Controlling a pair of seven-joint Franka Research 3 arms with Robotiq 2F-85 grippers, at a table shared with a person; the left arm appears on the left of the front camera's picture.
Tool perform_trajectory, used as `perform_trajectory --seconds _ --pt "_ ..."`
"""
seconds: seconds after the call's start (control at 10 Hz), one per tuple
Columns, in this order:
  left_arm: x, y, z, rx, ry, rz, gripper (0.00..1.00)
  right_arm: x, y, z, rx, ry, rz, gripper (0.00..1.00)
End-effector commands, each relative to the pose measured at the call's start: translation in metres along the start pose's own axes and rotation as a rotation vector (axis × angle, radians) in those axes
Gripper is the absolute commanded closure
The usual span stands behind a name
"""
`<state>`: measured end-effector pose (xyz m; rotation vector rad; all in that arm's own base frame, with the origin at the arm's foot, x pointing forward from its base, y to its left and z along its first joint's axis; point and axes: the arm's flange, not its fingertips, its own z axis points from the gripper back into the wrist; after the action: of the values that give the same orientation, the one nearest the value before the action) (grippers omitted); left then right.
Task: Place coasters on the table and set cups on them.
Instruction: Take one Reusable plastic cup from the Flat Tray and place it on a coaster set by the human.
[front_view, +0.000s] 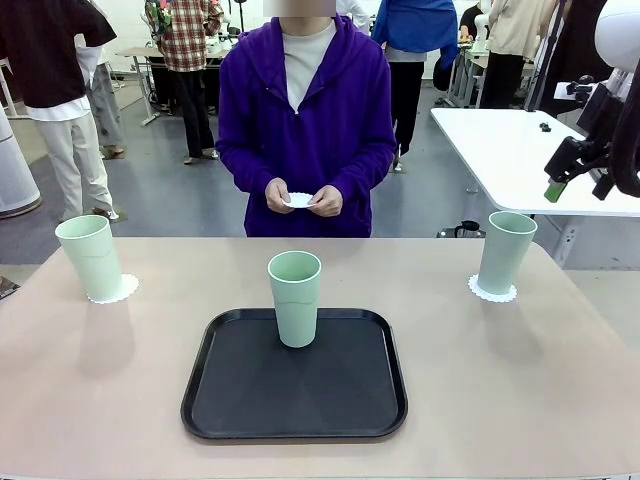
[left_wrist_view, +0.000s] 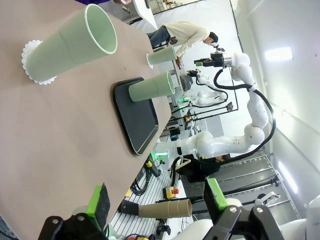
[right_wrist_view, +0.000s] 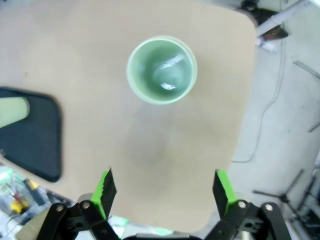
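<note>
Three mint-green cups stand on the beige table (front_view: 500, 390). The left cup (front_view: 88, 258) (left_wrist_view: 70, 45) rests on a white coaster (front_view: 114, 291) (left_wrist_view: 29, 54). Another coaster (front_view: 493, 291) lies under the right cup (front_view: 506, 252) (right_wrist_view: 161, 70). The middle cup (front_view: 295, 298) (left_wrist_view: 152, 87) stands on the black tray (front_view: 250, 400), with no coaster under it. Across the table, a person holds the third coaster (front_view: 299, 200) in both hands. My right gripper (front_view: 578, 186) (right_wrist_view: 164, 189) hangs open high above the table, on the near side of the right cup. My left gripper (left_wrist_view: 156, 200) is open and empty, off the table's left end.
The tray (left_wrist_view: 137, 117) (right_wrist_view: 30, 135) fills the table's near middle. A white table (front_view: 510, 150) stands at the back right, behind my right arm. Other people stand farther off in the room.
</note>
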<state>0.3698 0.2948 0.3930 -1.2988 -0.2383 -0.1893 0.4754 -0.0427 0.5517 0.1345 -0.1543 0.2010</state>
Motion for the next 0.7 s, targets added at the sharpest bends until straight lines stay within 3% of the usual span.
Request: perform_trajectory --seconds 0.0,0.3,0.6 --pt "0.0 -0.002 0.001 0.011 -0.001 0.004 0.0 -0.026 -0.028 0.022 0.289 0.007 -0.125 0.0" --pt "0.0 -0.002 0.001 0.011 -0.001 0.004 0.0 -0.069 -0.09 0.02 0.678 0.014 -0.278 0.0" --pt "0.0 -0.002 0.001 0.011 -0.001 0.004 0.0 -0.116 -0.132 -0.008 0.874 -0.036 -0.3 0.0"
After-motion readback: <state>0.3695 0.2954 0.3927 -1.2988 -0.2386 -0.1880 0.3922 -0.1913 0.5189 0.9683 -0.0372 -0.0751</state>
